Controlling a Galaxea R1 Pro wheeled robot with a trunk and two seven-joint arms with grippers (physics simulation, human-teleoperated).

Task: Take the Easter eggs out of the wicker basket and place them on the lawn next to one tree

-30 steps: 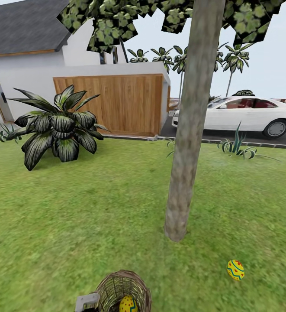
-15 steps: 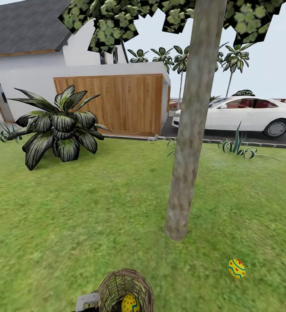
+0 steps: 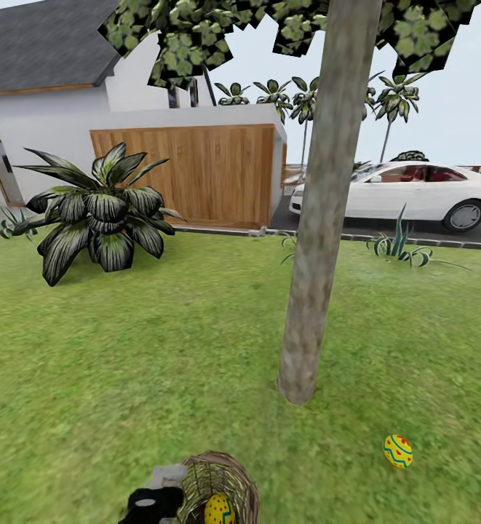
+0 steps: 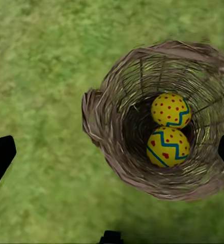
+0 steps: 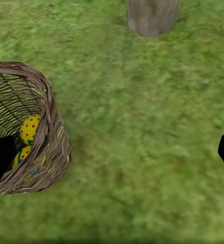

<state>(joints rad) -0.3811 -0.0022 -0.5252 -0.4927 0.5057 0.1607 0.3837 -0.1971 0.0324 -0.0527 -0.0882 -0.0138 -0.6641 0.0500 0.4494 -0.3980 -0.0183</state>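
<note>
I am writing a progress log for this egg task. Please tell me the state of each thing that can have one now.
Wicker basket: upright on the lawn, two eggs inside.
Eggs in the basket: touching each other, not gripped.
Third egg: out, lying on the lawn near the tree.
Left tool: open, above the basket, empty.
Right tool: open, empty, over grass beside the basket.

No legible text, labels, brands, numbers or signs in any view. The white car (image 3: 415,193) shows no readable plate or badge. The wooden garage door (image 3: 185,175) and the house wall (image 3: 44,131) carry no lettering. The Easter eggs (image 4: 168,147) bear only painted red dots and blue zigzags, no characters. The wicker basket (image 4: 104,122) has no tag.
</note>
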